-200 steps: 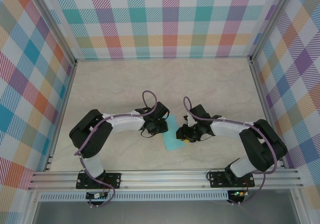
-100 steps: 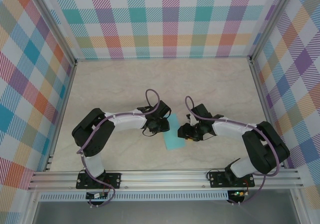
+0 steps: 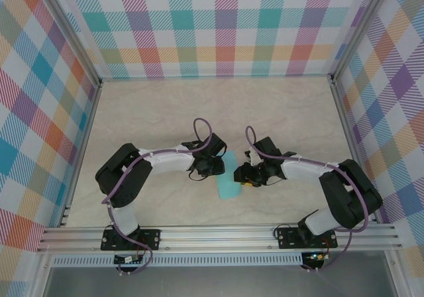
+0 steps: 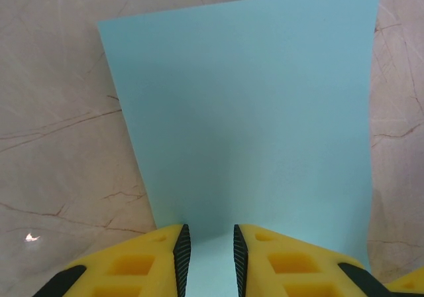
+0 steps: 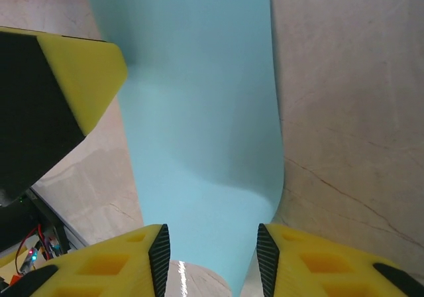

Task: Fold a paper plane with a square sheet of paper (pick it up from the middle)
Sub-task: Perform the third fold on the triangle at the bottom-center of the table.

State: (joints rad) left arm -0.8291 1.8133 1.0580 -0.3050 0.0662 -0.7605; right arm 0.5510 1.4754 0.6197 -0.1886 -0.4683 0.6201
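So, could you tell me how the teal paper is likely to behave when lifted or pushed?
Probably floppy: the paper bows along its edge near the right tool, so it would likely droop when lifted. It looks thin and light, so a push may slide it over the smooth table.

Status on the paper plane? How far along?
Early. Done: the left gripper and right gripper have closed in on the square sheet of paper from either side. In hand: both sets of jaws are open over its edges, and the sheet looks bowed up off the table near the right gripper. Left: no nose, wings or centre crease visible, so nearly all the folding.
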